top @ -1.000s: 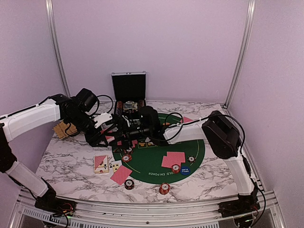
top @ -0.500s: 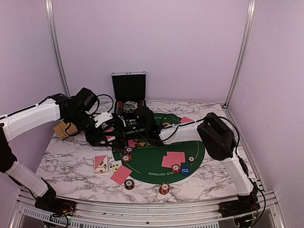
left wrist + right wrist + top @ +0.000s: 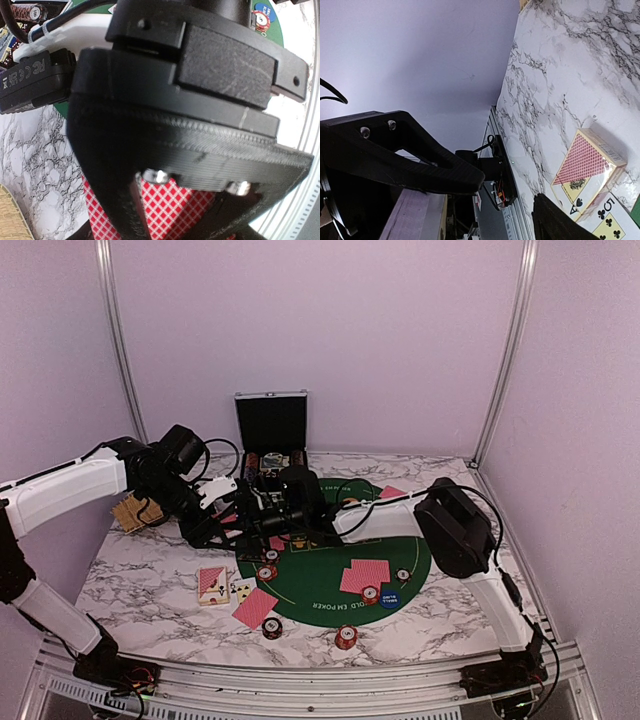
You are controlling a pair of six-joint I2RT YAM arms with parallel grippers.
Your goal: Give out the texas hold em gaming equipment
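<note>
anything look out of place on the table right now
One red striped poker chip sits on the marble tabletop, off the round green felt mat. A white face-up card lies beside the red card box, unlike the face-down cards. Nothing looks spilled or damaged.

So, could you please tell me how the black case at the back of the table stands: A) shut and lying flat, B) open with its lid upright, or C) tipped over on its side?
B: in the top view the black case stands open, its lid raised upright and facing the arms.
</note>
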